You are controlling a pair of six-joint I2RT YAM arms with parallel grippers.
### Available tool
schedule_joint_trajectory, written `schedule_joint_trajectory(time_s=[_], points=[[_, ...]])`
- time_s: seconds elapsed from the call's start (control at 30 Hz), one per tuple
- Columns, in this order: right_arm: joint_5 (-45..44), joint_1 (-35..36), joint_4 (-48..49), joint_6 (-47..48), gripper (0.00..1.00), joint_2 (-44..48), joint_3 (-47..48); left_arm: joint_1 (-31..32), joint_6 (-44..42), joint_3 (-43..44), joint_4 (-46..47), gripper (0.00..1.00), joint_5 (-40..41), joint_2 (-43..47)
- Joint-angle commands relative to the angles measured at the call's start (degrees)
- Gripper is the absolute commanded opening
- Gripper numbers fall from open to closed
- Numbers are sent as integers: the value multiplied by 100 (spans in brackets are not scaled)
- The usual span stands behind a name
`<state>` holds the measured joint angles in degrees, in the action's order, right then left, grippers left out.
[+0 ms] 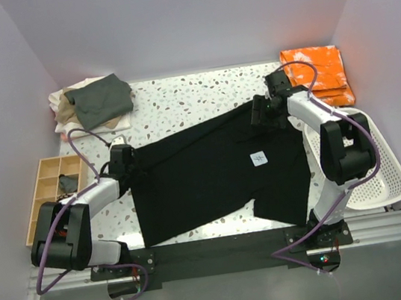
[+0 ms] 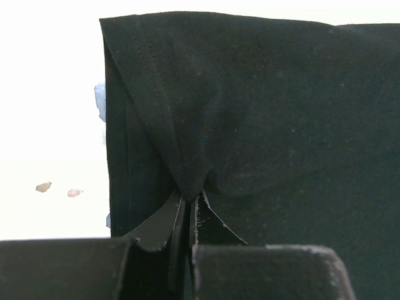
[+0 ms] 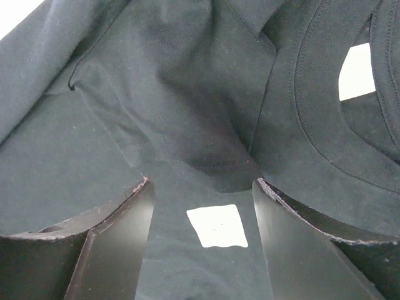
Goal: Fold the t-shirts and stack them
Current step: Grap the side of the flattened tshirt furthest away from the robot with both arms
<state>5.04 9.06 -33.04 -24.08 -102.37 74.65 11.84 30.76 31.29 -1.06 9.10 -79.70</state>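
Black t-shirt point(image 1: 205, 179) sprawled across desk point(image 1: 200, 97) — edge pinched tight in left jaws at nine o'clock, fold tip hidden between them. Right jaws wide above collar point(image 3: 312, 119) at one o'clock, gripping nothing — white label point(image 3: 217, 225) below.

The black shirt point(image 1: 204, 172) covers most of the middle of the table point(image 1: 200, 99). Behind it runs a bare speckled strip, wide enough to pass along, between the pile of folded shirts point(image 1: 95, 104) in the back left corner and the orange cloth point(image 1: 316, 76) in the back right. A wooden tray point(image 1: 44, 190) closes off the left side. A white basket point(image 1: 381, 172) closes off the right, with the right arm point(image 1: 340, 148) bent just beside it.
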Motion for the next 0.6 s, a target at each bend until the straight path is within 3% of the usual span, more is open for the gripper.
schedule_joint_trajectory(time_s=[0.0,0.2,0.3,0.33,0.4,0.57], points=[[-99,52,26,16,64,-55,93,-41,-71,202,264,0,-84,-37],[-372,61,-142,192,57,-301,234,-32,-71,193,247,0,-119,-54],[-486,61,-124,236,33,-267,208,-32,-88,193,247,0,-111,-54],[-582,52,-124,237,13,-214,216,-41,-97,193,247,0,-102,-54],[-679,61,-185,289,0,-161,260,-41,-106,220,247,0,-102,-80],[-855,52,-317,342,0,224,392,-41,-158,290,203,0,-111,-151]])
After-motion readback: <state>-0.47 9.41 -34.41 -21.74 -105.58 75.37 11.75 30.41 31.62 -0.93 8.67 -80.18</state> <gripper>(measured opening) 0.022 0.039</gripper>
